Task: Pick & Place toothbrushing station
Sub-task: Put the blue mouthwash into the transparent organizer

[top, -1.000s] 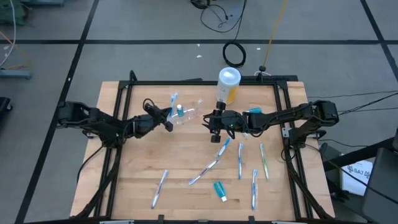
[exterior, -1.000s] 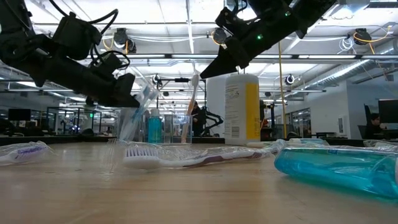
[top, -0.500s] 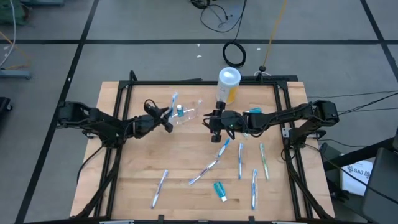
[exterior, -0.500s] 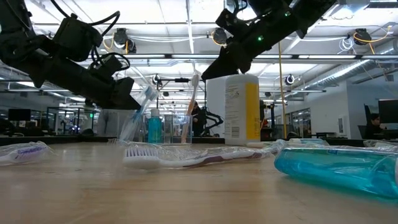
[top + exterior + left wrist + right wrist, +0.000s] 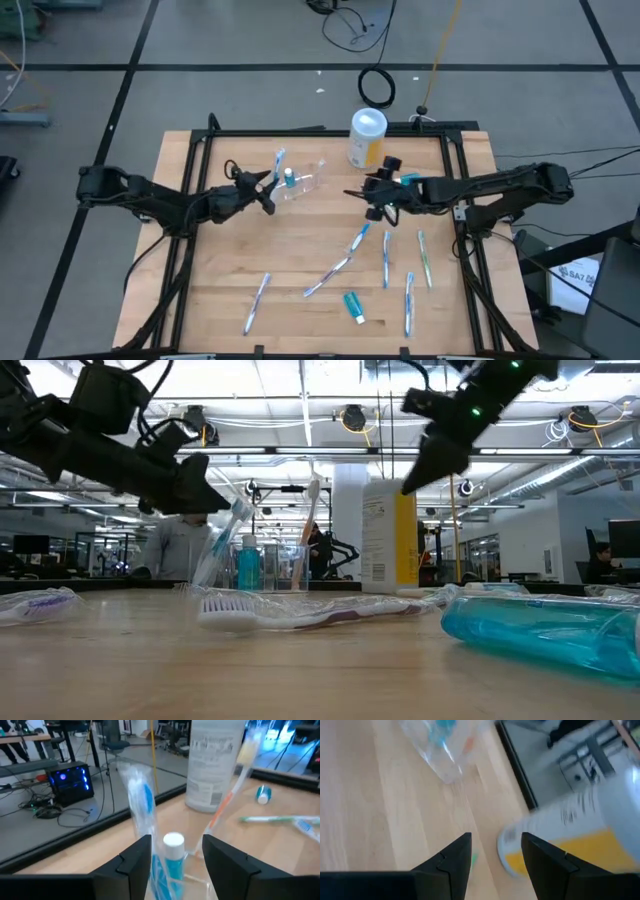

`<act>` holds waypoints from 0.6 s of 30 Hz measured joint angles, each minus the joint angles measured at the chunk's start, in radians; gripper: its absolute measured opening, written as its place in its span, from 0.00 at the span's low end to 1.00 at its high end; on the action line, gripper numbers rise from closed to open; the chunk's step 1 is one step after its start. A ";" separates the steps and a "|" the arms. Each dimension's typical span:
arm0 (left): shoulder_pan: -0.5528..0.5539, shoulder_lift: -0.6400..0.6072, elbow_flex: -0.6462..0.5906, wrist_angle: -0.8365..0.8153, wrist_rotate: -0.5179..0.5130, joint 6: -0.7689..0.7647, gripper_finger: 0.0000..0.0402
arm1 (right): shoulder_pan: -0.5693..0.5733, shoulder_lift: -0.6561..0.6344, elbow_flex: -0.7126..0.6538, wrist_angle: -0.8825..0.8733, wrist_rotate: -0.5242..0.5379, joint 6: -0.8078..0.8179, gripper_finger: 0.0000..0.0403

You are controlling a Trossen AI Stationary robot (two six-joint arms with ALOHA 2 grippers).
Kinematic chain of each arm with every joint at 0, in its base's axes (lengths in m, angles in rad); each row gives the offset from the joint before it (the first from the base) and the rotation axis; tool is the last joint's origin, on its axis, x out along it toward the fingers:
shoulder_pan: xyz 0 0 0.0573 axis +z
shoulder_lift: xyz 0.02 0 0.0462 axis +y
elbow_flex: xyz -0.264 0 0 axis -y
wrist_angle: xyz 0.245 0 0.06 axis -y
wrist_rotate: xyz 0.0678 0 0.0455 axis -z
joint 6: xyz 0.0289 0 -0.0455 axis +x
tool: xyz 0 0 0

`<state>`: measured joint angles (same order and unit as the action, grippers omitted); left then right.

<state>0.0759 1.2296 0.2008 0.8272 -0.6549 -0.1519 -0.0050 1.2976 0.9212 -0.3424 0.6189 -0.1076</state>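
From above, the clear cup (image 5: 300, 184) is seen at the back of the desk (image 5: 230, 270), with a blue toothbrush (image 5: 278, 162) and a teal toothpaste tube (image 5: 289, 178) in it. The left tool (image 5: 266, 192) is just beside the cup with its fingers apart, holding nothing; the light cup could be tipped if it is bumped. The right tool (image 5: 380, 192) is open and empty near the yellow canister (image 5: 365, 138), which could be knocked. More toothbrushes (image 5: 386, 256) lie on the front half, where much bare wood is left. From the low camera, the cup (image 5: 250, 568) is seen standing upright. In the left wrist view, the cup (image 5: 172, 855) sits between the spread fingers. In the right wrist view, the canister (image 5: 580, 830) is close ahead and the desk edge is near
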 joint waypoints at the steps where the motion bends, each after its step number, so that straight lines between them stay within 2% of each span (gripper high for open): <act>1: -0.002 -0.018 0.000 -0.006 0.000 0.000 0.46 | -0.004 -0.018 -0.024 -0.007 0.010 0.000 0.41; 10: -0.048 -0.148 0.000 0.022 0.036 0.053 0.46 | -0.064 -0.148 -0.263 0.043 0.005 -0.046 0.41; 15: -0.053 -0.172 0.000 0.102 0.037 0.052 0.46 | -0.099 -0.163 -0.319 0.239 0.014 -0.196 0.41; 18: -0.053 -0.172 0.000 0.104 0.037 0.064 0.46 | -0.114 -0.163 -0.335 0.386 0.077 -0.281 0.41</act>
<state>0.0231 1.0578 0.2008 0.9311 -0.6178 -0.0883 -0.1195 1.1343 0.5861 0.0437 0.6958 -0.3890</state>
